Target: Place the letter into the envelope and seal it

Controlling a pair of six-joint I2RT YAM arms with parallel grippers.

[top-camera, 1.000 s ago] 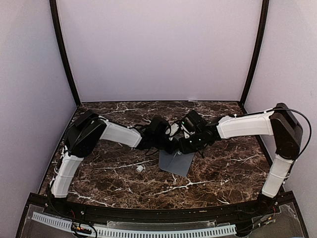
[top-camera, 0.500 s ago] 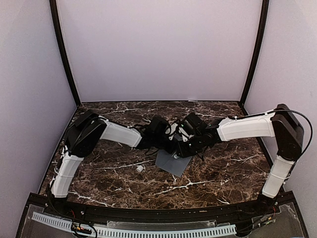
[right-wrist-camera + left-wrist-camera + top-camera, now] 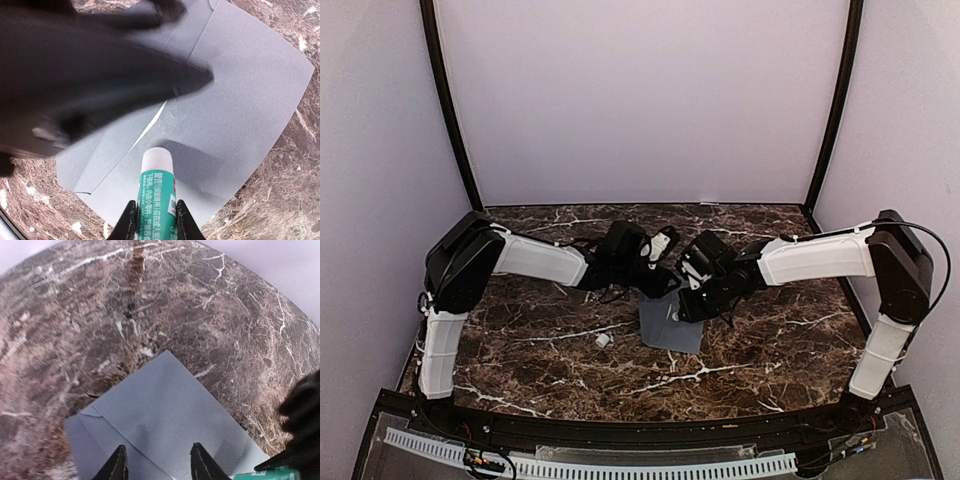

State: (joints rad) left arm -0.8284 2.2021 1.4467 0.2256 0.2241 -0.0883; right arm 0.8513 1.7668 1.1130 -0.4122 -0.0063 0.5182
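At centre of the dark marbled counter [image 3: 540, 350], flat slate-grey paper envelope [image 3: 670, 328], left claw [image 3: 159, 465] spread empty above it, right claw [image 3: 155, 220] clamping green-and-white glue stick [image 3: 156, 185] over it.

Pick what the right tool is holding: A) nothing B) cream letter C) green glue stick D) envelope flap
C: in the right wrist view the right tool is shut on a green-labelled glue stick, its white tip pointing down at the grey envelope.
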